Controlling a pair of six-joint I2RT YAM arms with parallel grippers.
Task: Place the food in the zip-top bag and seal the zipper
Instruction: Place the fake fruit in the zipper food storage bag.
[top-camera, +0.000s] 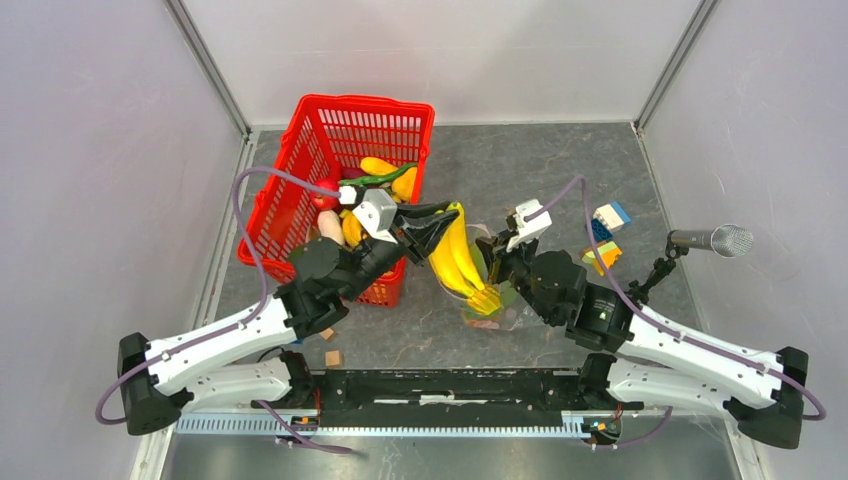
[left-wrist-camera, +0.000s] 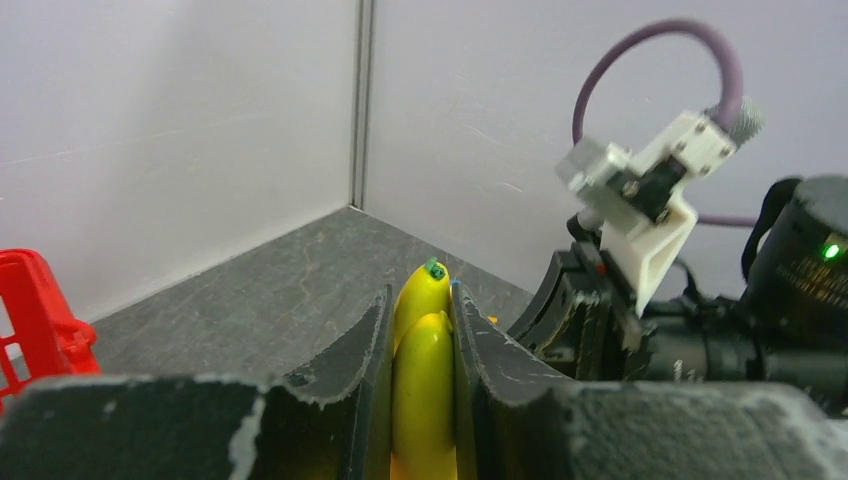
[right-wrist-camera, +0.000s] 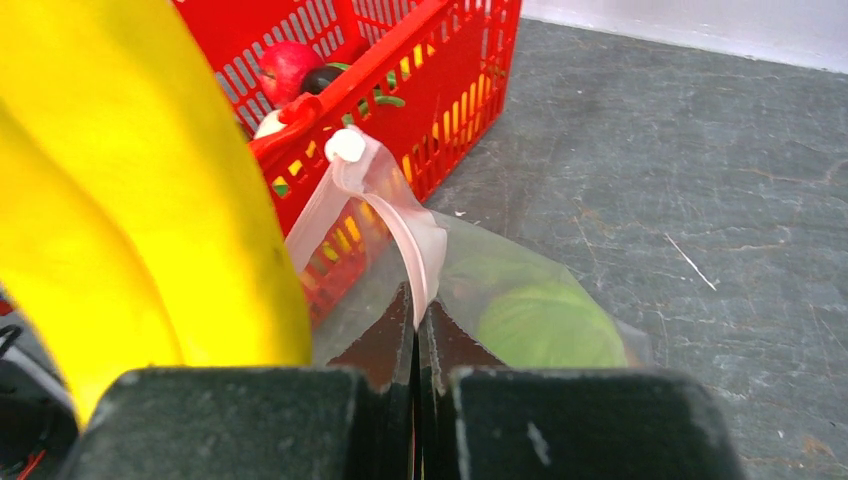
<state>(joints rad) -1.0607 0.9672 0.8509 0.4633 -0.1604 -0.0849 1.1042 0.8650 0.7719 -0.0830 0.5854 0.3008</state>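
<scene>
Yellow bananas (left-wrist-camera: 423, 385) sit in left fingers (left-wrist-camera: 345, 375); right fingers (right-wrist-camera: 375, 360) pinch zipper (right-wrist-camera: 405, 220).

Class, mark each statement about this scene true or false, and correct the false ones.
1. The left gripper grips the bananas. True.
2. The right gripper is open and empty. False: it is shut on the zipper strip of the zip-top bag.
3. A green ball lies inside the zip-top bag. True.
4. The red basket is empty. False: it holds a red fruit and other pieces.
</scene>
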